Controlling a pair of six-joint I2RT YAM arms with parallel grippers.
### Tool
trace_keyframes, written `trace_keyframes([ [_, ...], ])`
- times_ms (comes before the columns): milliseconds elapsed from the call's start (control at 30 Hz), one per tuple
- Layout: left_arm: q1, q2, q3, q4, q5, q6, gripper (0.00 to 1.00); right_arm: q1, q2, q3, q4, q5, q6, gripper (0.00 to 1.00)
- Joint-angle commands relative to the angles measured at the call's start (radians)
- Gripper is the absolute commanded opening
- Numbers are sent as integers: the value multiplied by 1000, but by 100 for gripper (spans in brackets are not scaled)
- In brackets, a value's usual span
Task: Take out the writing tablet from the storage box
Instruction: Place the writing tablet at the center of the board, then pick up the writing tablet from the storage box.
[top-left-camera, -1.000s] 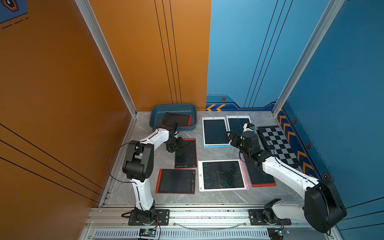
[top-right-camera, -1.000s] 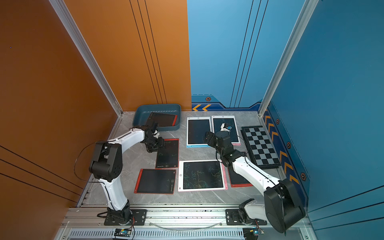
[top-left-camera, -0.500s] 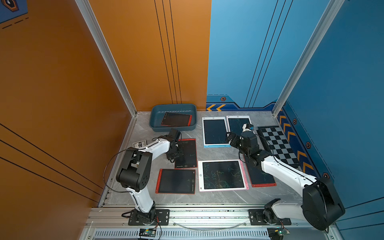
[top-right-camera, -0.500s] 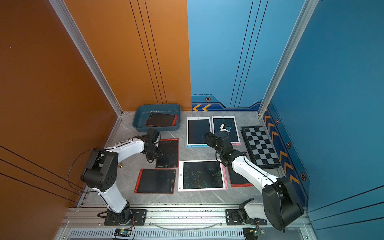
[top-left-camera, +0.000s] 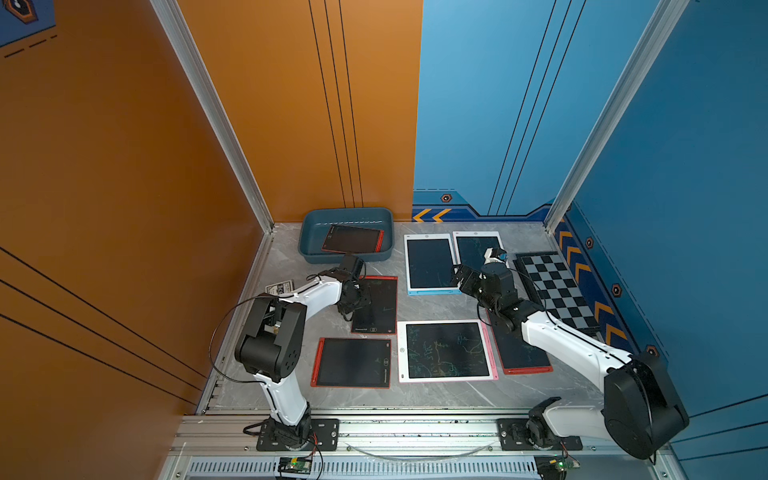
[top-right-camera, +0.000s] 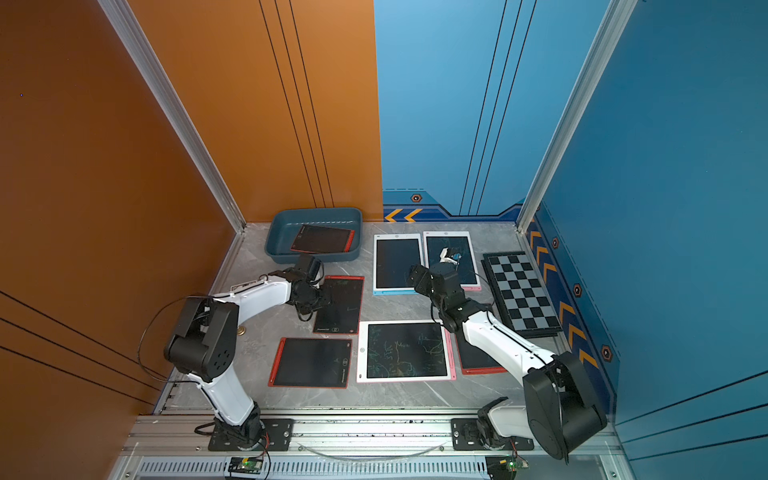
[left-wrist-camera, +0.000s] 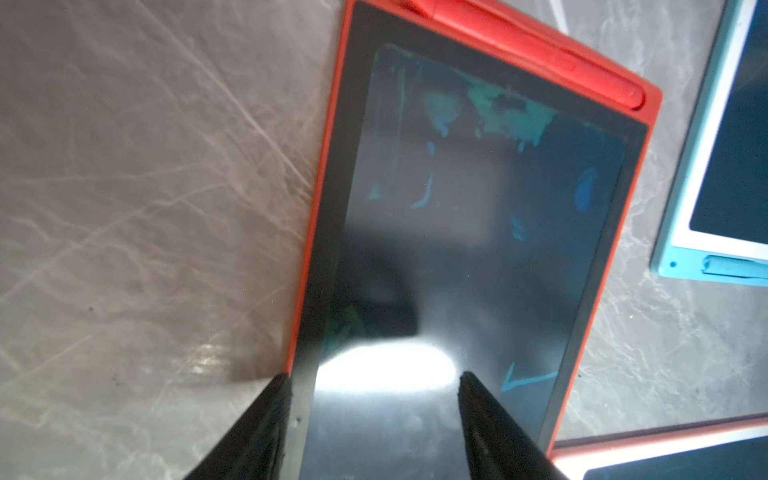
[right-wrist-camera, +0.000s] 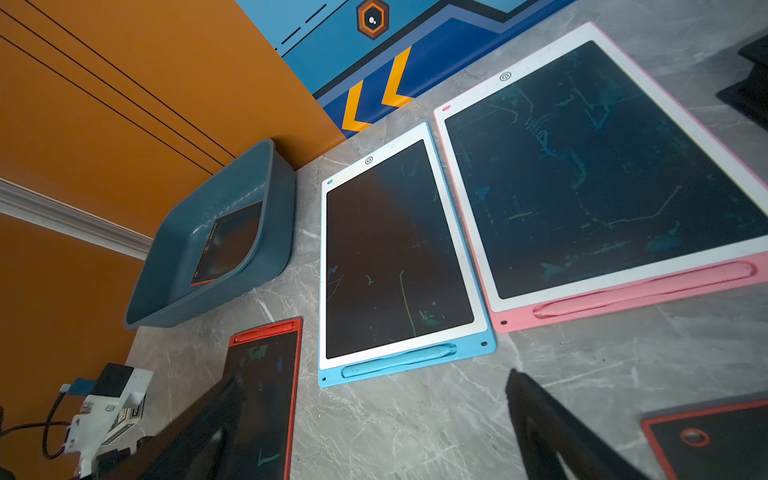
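One writing tablet (top-left-camera: 352, 240) lies inside the storage box (top-left-camera: 316, 237), askew on its floor and crowded toward one end wall, so the task is not yet done. The left fingers (left-wrist-camera: 257, 424) hang just outside the box, low over a red-framed tablet (top-left-camera: 378, 311) that lies flat on the bench (top-left-camera: 432, 307) beside the box's front wall. They stand partly apart and grip nothing. The right fingers (right-wrist-camera: 552, 436) are spread wide and empty, well apart from the box. The likeliest trouble is at the box itself. It looks light, so fingers clipping its flared rim on the way in, or dragging the tablet against a wall, could shove or tip it. The tablet is thin and flat, with a slick screen. A pinch that fails to get under an edge may slide off or only press marks into the screen. With the left fingers so low, a careless sideways start could also scrape the tablet beneath them. Free bench beside the box is scarce, so a hasty set-down could land on a neighbour.
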Motion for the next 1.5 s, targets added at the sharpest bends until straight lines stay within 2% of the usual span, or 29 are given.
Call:
trace_keyframes([
  [0, -6, -13, 18, 0, -12, -10, 66, 4, 14, 33, -27, 1, -22, 100],
  [267, 3, -201, 48, -50, -75, 23, 67, 21, 105, 124, -21, -2, -68, 100],
  [400, 33, -265, 130, -99, -110, 87, 70, 52, 225, 256, -27, -14, -120, 100],
  [533, 110, -246, 227, -119, -95, 124, 75, 76, 378, 430, -59, -49, -159, 100],
  [700, 186, -139, 362, -120, -56, 151, 83, 98, 589, 668, -105, -110, -188, 100],
  [800, 212, -37, 455, -120, -33, 173, 85, 110, 711, 790, -93, -167, -191, 100],
  [833, 221, 1, 488, -119, -27, 181, 89, 114, 751, 821, -75, -177, -193, 100],
  [1100, 289, 286, 718, -123, 6, 214, 99, 127, 997, 1080, -85, -161, -192, 100],
  [1467, 318, 565, 960, -152, -58, 227, 98, 134, 1253, 1377, -164, -151, -142, 100],
])
